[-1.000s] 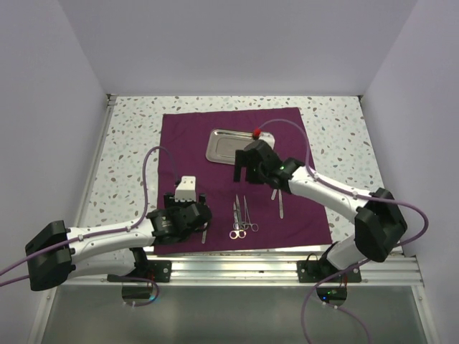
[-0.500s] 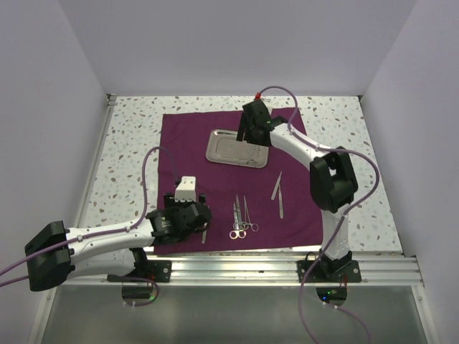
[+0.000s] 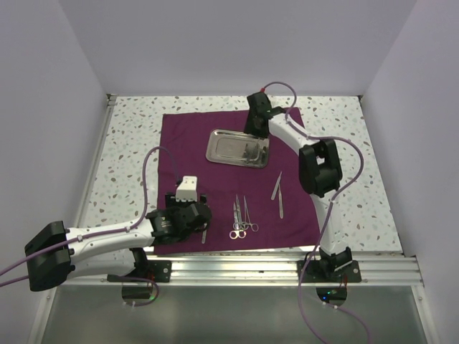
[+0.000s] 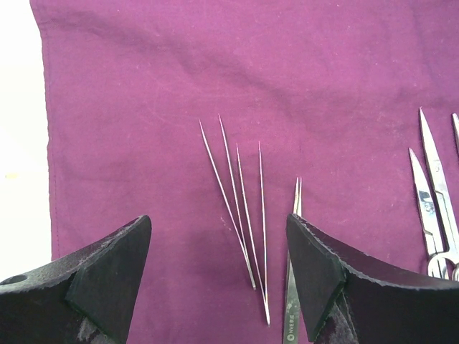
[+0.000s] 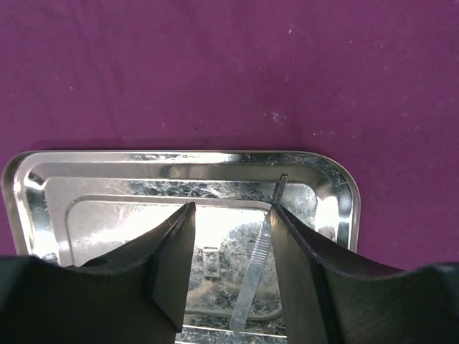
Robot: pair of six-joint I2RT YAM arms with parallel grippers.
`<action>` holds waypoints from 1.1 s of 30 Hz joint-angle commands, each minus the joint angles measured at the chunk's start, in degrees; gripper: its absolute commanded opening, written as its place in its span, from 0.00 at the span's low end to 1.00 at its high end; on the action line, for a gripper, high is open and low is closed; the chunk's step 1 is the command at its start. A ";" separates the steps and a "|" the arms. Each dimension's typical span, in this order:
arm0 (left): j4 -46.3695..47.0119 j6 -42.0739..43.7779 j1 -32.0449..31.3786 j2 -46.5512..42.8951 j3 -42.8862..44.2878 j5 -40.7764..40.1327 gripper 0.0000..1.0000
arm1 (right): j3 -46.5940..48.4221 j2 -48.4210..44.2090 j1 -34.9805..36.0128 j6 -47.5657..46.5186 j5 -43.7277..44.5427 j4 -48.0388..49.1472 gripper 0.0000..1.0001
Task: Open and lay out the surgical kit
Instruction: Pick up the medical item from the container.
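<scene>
Broadly, the purple cloth [image 3: 193, 143] lies flat on the speckled desk [image 3: 129, 143], with bare desk left and right of it. On the cloth's far half sits the steel tray [image 3: 226, 147], its near rim cut off in the right wrist view. The right gripper [image 5: 231, 208] holds its jaws apart astride the slim tool in the tray. By the cloth's near edge, the left gripper [image 4: 219, 218] has its jaws wide above thin pins [image 4: 240, 215].

Kit laid out on the cloth, tray at the far side

The cloth [image 3: 186, 143] lies flat on the table [image 3: 129, 129]; the tray [image 3: 226, 147] sits on its far middle, with one slim tool [image 5: 254, 279] lying in it; the scissors and forceps [image 3: 242, 215] lie side by side at near centre; the tweezers [image 3: 280, 204] lie to their right; the pins [image 4: 240, 208] lie to their left, by the cloth's near-left edge.
</scene>
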 commanded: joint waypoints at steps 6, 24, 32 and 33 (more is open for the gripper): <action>2.60 1.17 -0.24 -1.00 -0.82 -0.55 0.80 | 0.41 2.18 -0.62 0.65 -1.54 -0.67 0.48; 2.69 1.44 -0.24 1.37 -0.29 -0.72 0.80 | 2.86 9.02 -2.47 1.09 -2.16 -1.71 0.40; 2.43 1.35 -0.24 0.75 -0.20 -0.46 0.80 | 14.02 17.12 -2.47 -0.22 -3.21 -8.22 0.18; 2.60 1.44 -0.24 0.66 -0.29 -0.37 0.80 | 14.64 17.47 -2.47 -0.40 -3.30 -8.31 0.16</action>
